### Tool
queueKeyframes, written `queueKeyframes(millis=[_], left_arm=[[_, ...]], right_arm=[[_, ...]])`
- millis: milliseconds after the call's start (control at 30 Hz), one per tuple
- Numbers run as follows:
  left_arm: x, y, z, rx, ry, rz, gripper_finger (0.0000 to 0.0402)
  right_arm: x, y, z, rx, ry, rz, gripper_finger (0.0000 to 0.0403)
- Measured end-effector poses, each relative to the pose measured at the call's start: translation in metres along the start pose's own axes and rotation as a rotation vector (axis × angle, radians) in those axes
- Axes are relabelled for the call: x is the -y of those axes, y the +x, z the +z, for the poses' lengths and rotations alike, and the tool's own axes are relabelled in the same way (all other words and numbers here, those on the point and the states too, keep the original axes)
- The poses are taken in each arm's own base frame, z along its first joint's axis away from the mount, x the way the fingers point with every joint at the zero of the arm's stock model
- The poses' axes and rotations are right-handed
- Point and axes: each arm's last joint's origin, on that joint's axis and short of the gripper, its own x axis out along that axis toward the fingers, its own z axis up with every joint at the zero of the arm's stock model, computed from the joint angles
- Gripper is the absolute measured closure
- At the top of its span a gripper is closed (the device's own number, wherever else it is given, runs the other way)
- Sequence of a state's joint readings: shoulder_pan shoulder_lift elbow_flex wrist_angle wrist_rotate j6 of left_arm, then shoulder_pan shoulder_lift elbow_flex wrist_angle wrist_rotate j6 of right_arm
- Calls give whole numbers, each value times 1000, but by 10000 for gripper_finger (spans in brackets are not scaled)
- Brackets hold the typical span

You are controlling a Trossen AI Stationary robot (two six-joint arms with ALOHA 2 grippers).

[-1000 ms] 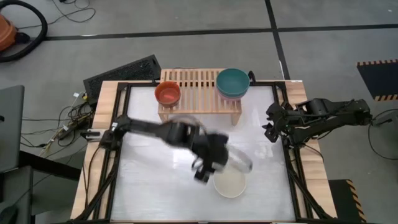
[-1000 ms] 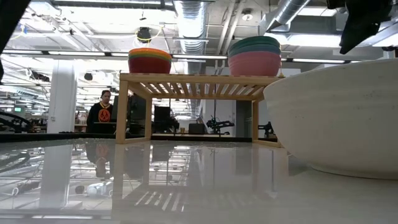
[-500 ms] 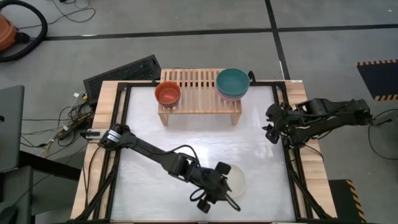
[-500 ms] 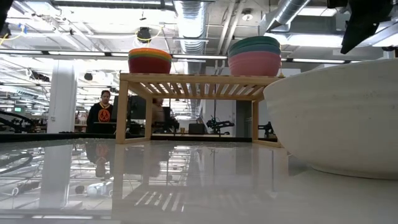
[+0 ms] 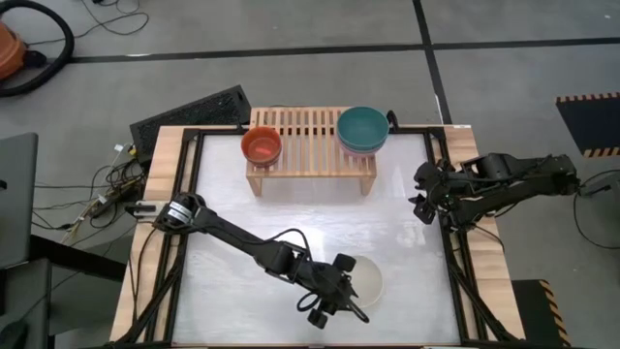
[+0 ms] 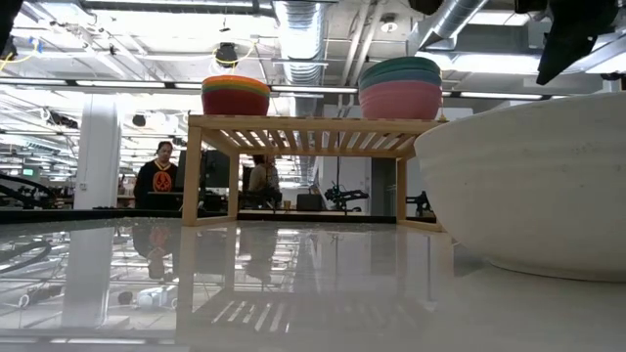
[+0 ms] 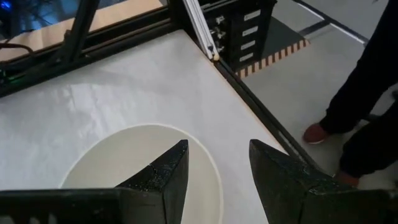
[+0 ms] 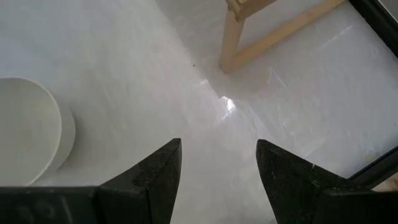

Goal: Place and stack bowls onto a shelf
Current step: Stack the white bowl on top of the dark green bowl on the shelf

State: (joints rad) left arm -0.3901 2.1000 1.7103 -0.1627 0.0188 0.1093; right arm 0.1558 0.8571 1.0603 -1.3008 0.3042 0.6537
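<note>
A cream-white bowl (image 5: 364, 278) stands on its base near the table's near edge, and looms large in the low view (image 6: 533, 186). My left gripper (image 5: 351, 306) is low at its near-left rim, open; in the left wrist view (image 7: 214, 163) one finger is over the bowl's inside (image 7: 137, 168) and the other is outside the rim. The wooden shelf (image 5: 308, 124) at the far edge carries a small stack topped by an orange-red bowl (image 5: 261, 145) and a larger stack with a teal bowl (image 5: 362, 127) on top. My right gripper (image 5: 420, 200) waits, open, at the right edge.
A black keyboard (image 5: 189, 111) lies off the table's far-left corner. Black frame rails (image 5: 455, 262) run along the table's sides. A person's legs (image 7: 367, 93) stand on the floor beyond the table's corner. People (image 6: 159, 176) show in the room behind.
My left arm has swung from above the table's middle toward the near edge and come down beside the cream-white bowl, then held almost still. The bowl has stayed in place.
</note>
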Motion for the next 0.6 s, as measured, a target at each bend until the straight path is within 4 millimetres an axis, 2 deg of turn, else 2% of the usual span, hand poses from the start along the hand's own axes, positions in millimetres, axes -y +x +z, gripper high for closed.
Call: queueKeyframes(millis=[267,433,600], left_arm=[[2,31,-28,-70,20,-36,247],[3,38,-36,-96,30,-58,247],[2,49,-54,-170,-1,-66,247]], right_arm=[[0,0,0,0,1,-1,168],[0,0,0,1,1,-1,168],[0,0,0,1,1,-2,168]])
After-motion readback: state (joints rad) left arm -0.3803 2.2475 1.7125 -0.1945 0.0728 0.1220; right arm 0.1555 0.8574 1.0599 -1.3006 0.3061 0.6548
